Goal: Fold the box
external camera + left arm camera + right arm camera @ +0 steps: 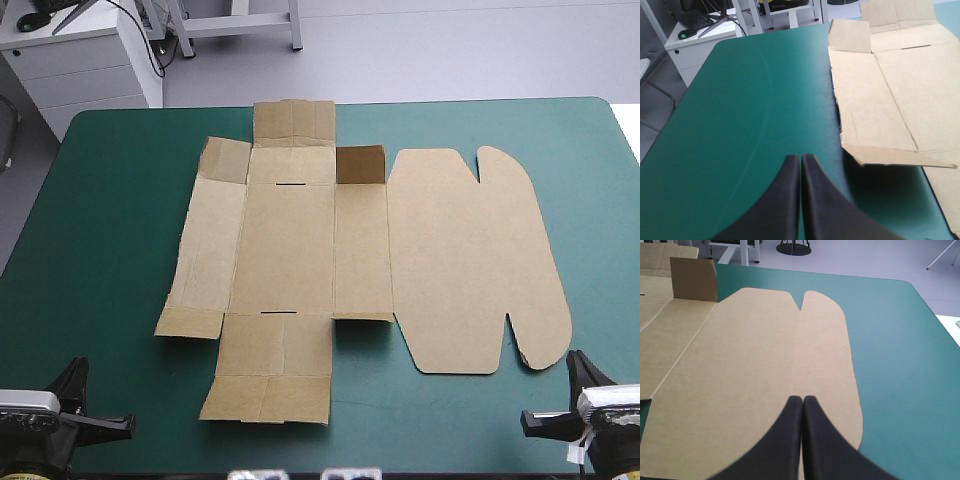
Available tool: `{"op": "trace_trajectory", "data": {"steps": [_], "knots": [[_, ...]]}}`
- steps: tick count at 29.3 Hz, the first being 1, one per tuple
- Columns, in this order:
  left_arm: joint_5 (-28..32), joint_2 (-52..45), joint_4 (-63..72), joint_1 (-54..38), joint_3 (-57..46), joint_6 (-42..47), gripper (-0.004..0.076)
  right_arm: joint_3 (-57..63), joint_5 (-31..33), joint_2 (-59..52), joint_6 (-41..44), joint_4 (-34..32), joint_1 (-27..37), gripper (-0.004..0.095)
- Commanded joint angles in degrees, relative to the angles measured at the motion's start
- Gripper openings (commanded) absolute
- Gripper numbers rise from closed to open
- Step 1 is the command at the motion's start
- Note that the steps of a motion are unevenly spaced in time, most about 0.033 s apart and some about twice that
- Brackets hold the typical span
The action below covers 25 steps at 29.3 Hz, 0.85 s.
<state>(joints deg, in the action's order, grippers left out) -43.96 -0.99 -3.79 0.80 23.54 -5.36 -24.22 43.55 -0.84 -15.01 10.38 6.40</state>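
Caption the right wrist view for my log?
Shut right gripper faces the rounded lid panel of the flat brown box, one small flap upright.

The box [290, 240] is a cut sheet of brown board, matt and paper-faced, with a dry, faintly fibrous look. Pressed creases run across it as shallow grooves, and the narrow slots are cleanly cut. Seen from the left wrist, its outer edge is slightly ragged and wavy, with small dents along it. The worktop [600, 300] wears a teal-green cover [740, 110], smooth and even, with a soft sheen and a few faint pale arcs rubbed into it. The left hand [800, 158] and the right hand [803, 399] are black, smooth and matt, like moulded plastic or rubber; which of the two cannot be told.
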Motion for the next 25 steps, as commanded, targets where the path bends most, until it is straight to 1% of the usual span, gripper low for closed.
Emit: {"op": "trace_trajectory", "data": {"steps": [1, 21, 25], "knots": [[4.23, -0.02, 0.17, 0.34, 1.23, 0.47, -0.0008, -1.24, -4.31, -1.11, -0.1, 0.17, 0.47, -0.0019], [4.23, 0.07, 1.59, 0.34, 1.23, 0.47, -0.0008, -1.24, -4.31, -1.11, -0.1, 0.17, 0.47, -0.0019], [4.23, 2.29, 1.97, 0.34, 1.23, 0.47, -0.0008, -1.24, -4.31, -1.11, -0.1, 0.17, 0.47, -0.0019]]}}
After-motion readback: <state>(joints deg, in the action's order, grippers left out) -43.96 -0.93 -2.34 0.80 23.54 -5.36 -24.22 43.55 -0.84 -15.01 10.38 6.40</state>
